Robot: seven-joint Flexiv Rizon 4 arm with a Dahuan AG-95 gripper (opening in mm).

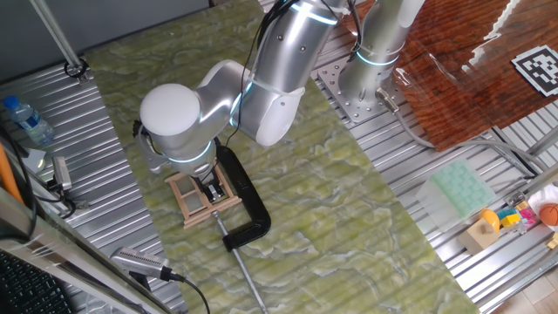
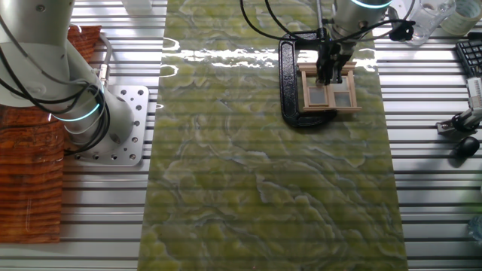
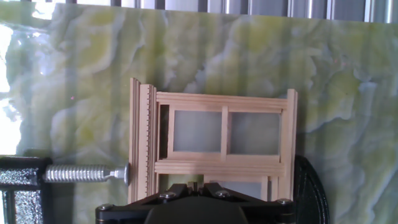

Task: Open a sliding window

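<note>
The sliding window [image 3: 224, 134] is a small light-tan wooden frame with crossbars, lying flat on the green marbled mat. It also shows in one fixed view [image 1: 187, 199] and in the other fixed view [image 2: 343, 96]. A black C-clamp [image 1: 247, 209] grips it from the side, and its screw [image 3: 84, 173] presses the frame's left edge. My gripper [image 3: 194, 185] stands over the window's near half, fingers almost together with only a thin slit between them. Its tips are down on the lower sash. It also shows in the fixed views [image 1: 210, 189] [image 2: 328, 77]. The contact point is hidden.
The arm's base [image 2: 113, 135] is bolted to the slatted metal table beside the mat. A water bottle [image 1: 26, 120] and a small cabled camera are at the left. A brown wooden board [image 1: 471, 78] and small toys [image 1: 510, 218] are at the right.
</note>
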